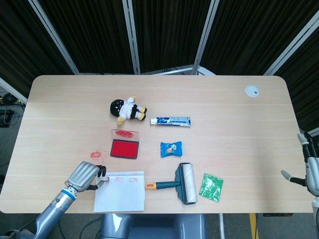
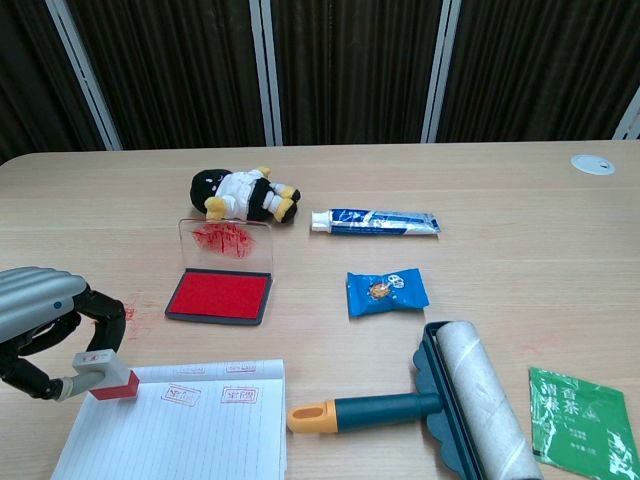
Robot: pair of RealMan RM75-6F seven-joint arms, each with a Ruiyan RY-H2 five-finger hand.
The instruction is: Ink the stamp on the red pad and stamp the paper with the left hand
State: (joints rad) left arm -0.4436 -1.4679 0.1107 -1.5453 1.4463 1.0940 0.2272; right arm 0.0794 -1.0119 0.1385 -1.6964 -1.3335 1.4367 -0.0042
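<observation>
- Stamp [image 2: 102, 374] is pinched in the fingertips of the left hand [image 2: 40, 320], red face down, at the top-left corner of the lined paper [image 2: 180, 430] — contact with the sheet cannot be told.
- Left hand is curled closed around the stamp; its forearm is seen at the near table edge in the head view.
- Red ink pad [image 2: 220, 296] is lying open just beyond the paper, lid upright.
- Two red stamp marks are seen near the paper's top edge.
- Right hand [image 1: 312, 172] is at the far right edge — fingers spread open.
</observation>
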